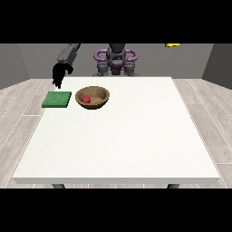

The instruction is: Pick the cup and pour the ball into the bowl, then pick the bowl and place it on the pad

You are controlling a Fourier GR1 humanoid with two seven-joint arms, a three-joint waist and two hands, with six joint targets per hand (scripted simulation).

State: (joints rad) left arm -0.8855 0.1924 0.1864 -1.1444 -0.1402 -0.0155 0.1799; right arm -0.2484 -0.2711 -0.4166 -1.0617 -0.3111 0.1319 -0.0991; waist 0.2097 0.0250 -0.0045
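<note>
A brown wooden bowl (93,97) stands on the white table (122,136) towards its far left part. A small red ball (86,99) lies inside the bowl. Just left of the bowl lies a flat green pad (57,99). The hand at the view's left (60,74) hangs above the table's far left corner, behind the pad, with its fingers pointing down and nothing in it. Part of a yellow cup shows at the front view's top edge, right of the middle. No hand shows at the view's right.
The robot's torso (116,61) stands behind the table's far edge. Wooden floor surrounds the table, and grey walls close the back.
</note>
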